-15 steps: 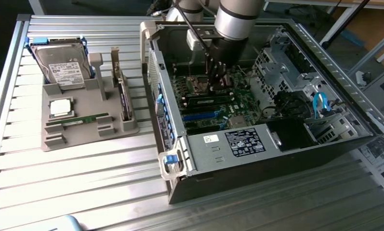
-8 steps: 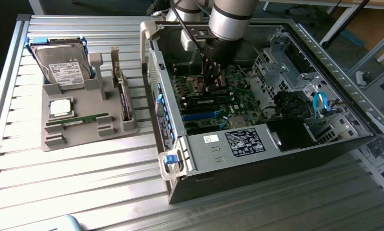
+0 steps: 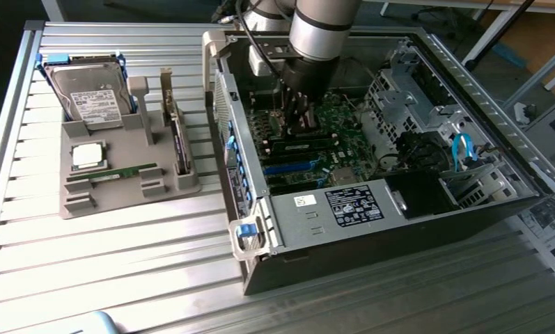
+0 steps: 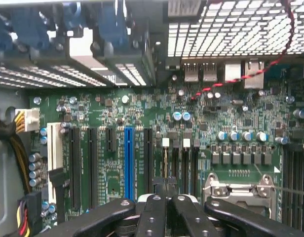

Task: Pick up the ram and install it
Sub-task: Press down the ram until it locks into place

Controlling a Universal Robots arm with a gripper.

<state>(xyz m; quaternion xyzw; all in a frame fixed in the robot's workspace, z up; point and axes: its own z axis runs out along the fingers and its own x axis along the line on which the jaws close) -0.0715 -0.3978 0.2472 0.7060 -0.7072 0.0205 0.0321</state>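
Hand (image 3: 301,122), closed, hovers inside the case, though whether it grips a ram stick cannot be told; the holder's ram (image 3: 124,172) lies well apart.

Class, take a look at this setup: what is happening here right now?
A robot arm has reached down into an open computer case, with its gripper shut just above the motherboard. Whether it holds a ram stick cannot be told. Beside the case, on the exterior view's left, a grey holder carries one ram stick, a CPU and a hard drive.
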